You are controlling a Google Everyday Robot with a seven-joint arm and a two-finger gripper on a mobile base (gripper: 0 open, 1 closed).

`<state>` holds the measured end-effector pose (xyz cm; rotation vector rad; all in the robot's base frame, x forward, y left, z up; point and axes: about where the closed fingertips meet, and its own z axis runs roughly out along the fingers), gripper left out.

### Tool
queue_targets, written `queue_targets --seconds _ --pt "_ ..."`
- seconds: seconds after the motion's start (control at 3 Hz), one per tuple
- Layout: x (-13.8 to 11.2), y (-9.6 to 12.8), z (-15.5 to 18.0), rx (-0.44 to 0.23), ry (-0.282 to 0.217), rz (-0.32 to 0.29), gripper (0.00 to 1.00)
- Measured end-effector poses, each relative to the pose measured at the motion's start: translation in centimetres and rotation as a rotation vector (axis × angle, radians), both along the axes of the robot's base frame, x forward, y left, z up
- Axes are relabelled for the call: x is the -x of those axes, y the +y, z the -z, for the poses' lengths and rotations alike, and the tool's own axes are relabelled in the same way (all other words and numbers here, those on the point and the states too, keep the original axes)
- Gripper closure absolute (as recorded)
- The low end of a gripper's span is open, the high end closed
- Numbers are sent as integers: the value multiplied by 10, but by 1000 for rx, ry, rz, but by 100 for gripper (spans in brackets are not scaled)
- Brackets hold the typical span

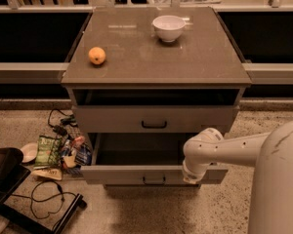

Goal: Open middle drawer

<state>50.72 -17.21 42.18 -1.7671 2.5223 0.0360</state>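
Well, middle drawer (122, 173) stands open, gripper (189, 178) at its front.
Wide grey front w/ small black loop handle (154, 180), plain grey inside showing. It's pulled out of the grey cabinet (136, 57), just under the upper drawer (112, 118). Long axis runs left-right; front faces out toward the room. Gripper sits just right of the handle, against the front's right part. Can't tell its grip state.

Your one camera looks steeply down from above and in front of the cabinet (185, 57), near enough that it fills the middle. The robot's arm (234, 147) enters at lower right. The gripper (190, 178) sits at the front of the pulled-out middle drawer (132, 174).
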Motion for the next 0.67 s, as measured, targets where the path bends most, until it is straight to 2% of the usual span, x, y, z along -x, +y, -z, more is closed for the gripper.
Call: queue_targets --seconds 0.67 --pt "0 0 -1 0 0 0 100"
